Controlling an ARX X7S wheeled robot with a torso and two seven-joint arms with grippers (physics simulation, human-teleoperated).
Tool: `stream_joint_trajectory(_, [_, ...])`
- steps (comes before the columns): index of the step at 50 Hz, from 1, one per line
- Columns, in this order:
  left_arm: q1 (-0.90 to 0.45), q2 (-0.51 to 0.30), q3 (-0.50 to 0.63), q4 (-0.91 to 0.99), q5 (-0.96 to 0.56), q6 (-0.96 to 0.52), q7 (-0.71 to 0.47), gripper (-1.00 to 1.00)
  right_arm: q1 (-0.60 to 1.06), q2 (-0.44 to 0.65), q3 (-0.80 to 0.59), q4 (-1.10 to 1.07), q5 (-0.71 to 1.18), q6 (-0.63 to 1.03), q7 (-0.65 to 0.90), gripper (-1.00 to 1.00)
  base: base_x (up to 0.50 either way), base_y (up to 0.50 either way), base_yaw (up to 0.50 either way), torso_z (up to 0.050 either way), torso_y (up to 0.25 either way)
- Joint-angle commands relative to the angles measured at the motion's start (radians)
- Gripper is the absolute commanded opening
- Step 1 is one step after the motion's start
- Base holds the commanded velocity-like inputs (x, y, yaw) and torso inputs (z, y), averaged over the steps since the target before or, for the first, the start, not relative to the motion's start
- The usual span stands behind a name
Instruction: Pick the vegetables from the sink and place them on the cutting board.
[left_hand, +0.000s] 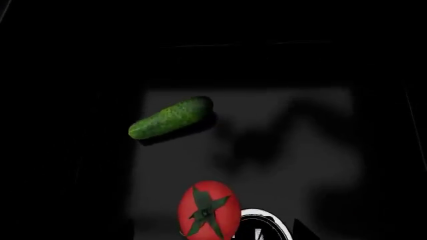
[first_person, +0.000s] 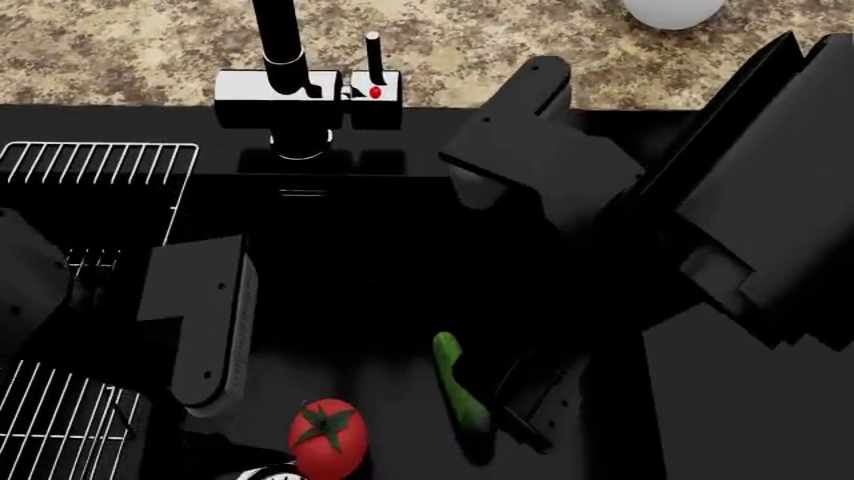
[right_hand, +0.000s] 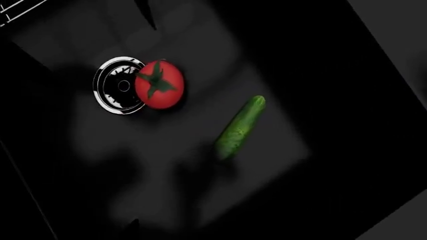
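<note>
Cucumber (first_person: 458, 394) lay in sink (first_person: 347, 290) just beside right hand (first_person: 531, 400); tomato (first_person: 327, 438) sat near left hand (first_person: 207, 385). Grip state of both: nothing held.

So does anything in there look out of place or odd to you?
Only mildly: the tomato sits partly over the drain in the sink, with the cucumber lying loose nearby. Nothing looks spilled or damaged.

One tomato (first_person: 327, 437), one cucumber (first_person: 458, 395), one faucet (first_person: 283, 62), one sink (first_person: 347, 230).
</note>
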Motion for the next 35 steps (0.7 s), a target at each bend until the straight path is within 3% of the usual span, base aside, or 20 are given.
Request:
stream_joint_trajectory(1, [-0.032, 0.083, 0.060, -0.100, 0.034, 0.053, 0.017, 1.00, 0.050, -0.005, -0.027, 0.022, 0.031, -0.009, 0.017, 1.00, 0.03, 0.00, 0.00, 0.000, 0.000])
stream_joint_trajectory(11, [-0.050, 0.123, 0.224, -0.181, 0.123, 0.103, 0.080, 1.00, 0.084, -0.006, -0.064, 0.011, 0.040, 0.004, 0.009, 1.00, 0.03, 0.00, 0.00, 0.000, 0.000])
stream_joint_trajectory(26, [-0.036, 0.287, 0.267, -0.532, 0.166, 0.277, 0.017, 1.00, 0.050, 0.023, -0.030, -0.023, 0.100, 0.015, 0.072, 1.00, 0.03, 0.00, 0.00, 0.000, 0.000])
stream_joint_trajectory(35, [-0.033, 0.406, 0.291, -0.861, 0.183, 0.455, -0.012, 1.00, 0.017, 0.029, -0.033, -0.022, 0.118, -0.006, 0.094, 1.00, 0.03, 0.00, 0.00, 0.000, 0.000])
